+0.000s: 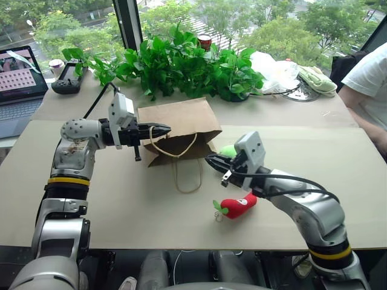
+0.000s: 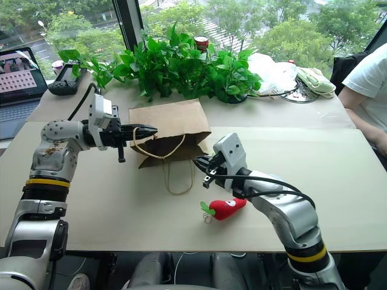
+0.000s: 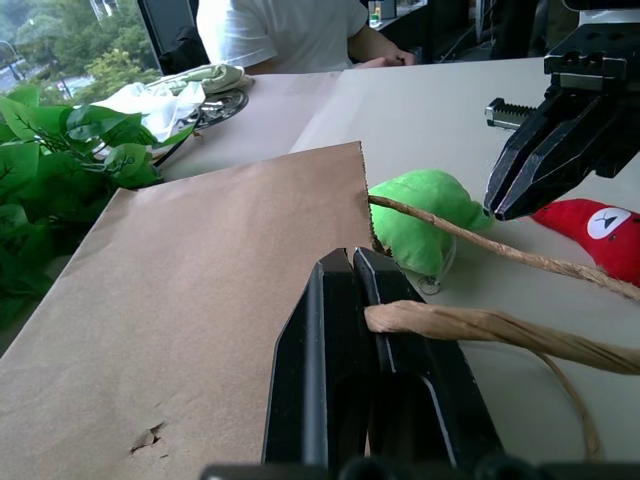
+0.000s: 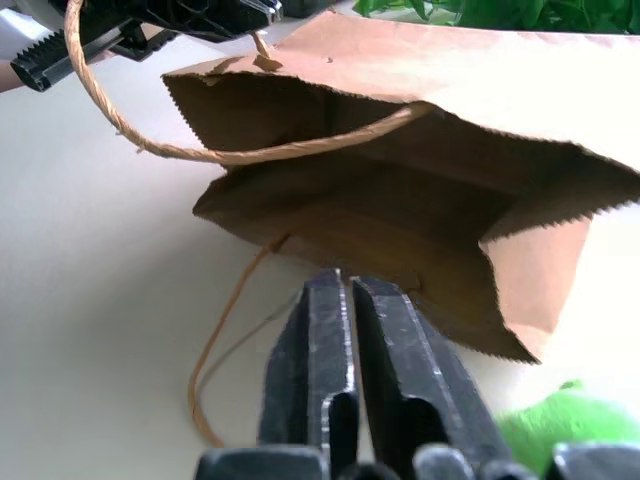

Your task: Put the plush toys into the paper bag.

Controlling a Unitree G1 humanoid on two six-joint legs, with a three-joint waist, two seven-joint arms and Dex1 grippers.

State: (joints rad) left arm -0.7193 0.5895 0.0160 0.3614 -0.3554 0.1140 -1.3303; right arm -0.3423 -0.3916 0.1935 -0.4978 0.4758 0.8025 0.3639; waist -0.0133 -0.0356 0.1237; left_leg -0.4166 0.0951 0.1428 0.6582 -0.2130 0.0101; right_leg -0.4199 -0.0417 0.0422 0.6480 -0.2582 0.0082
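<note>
The brown paper bag (image 1: 181,121) lies on its side on the table, its mouth (image 4: 400,200) facing me and held agape. My left gripper (image 1: 166,128) is shut on the bag's cord handle near the upper rim. My right gripper (image 1: 210,160) is shut with nothing between its fingers, just in front of the bag's mouth. The light-green plush toy (image 1: 228,150) rests on the table beside the bag's right corner, right behind the right gripper. The red chili plush toy (image 1: 239,206) lies nearer the front edge, under my right forearm.
Leafy plants (image 1: 181,63) line the table behind the bag. A laptop (image 1: 18,84) and a black controller (image 1: 69,75) sit at the far left. A white plastic bag (image 1: 275,69) lies at the far right, with a person in a white shirt (image 1: 369,78) beside the table.
</note>
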